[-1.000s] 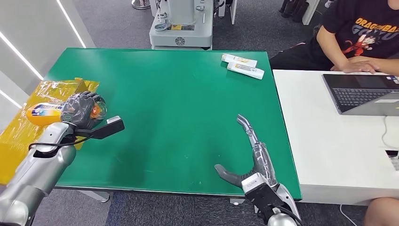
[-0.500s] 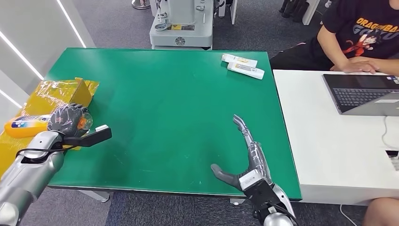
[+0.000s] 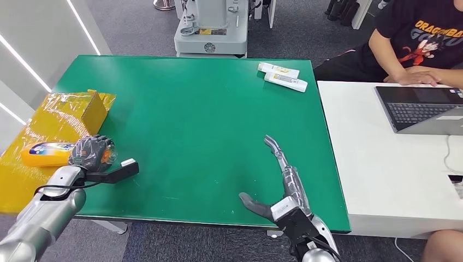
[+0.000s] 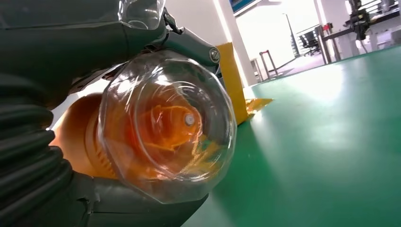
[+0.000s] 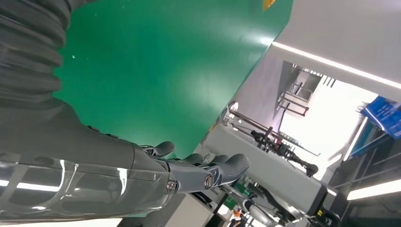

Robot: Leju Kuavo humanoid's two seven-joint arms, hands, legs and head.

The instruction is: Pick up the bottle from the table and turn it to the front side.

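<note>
An orange bottle [image 3: 45, 154] with a blue and white label and a clear cap lies on its side in my left hand [image 3: 91, 151], over the table's left edge beside the yellow box. Up close in the left wrist view, the clear cap [image 4: 165, 125] faces the camera with the orange body behind it, and my grey fingers [image 4: 71, 45] wrap around it. My right hand [image 3: 281, 177] hovers over the green table [image 3: 207, 109] near its front edge, fingers straight and thumb spread, holding nothing; its fingers [image 5: 208, 172] show the same in the right wrist view.
A yellow wrapped box [image 3: 52, 117] stands at the table's left edge. Two white tubes [image 3: 284, 76] lie at the far right corner. A person sits at a white desk [image 3: 382, 164] on the right with a laptop [image 3: 420, 106]. A grey machine [image 3: 210, 27] stands beyond the table.
My left hand dropped and moved left with the bottle, then came slightly back right. My right hand drifted a little left and toward the front edge, still open.
</note>
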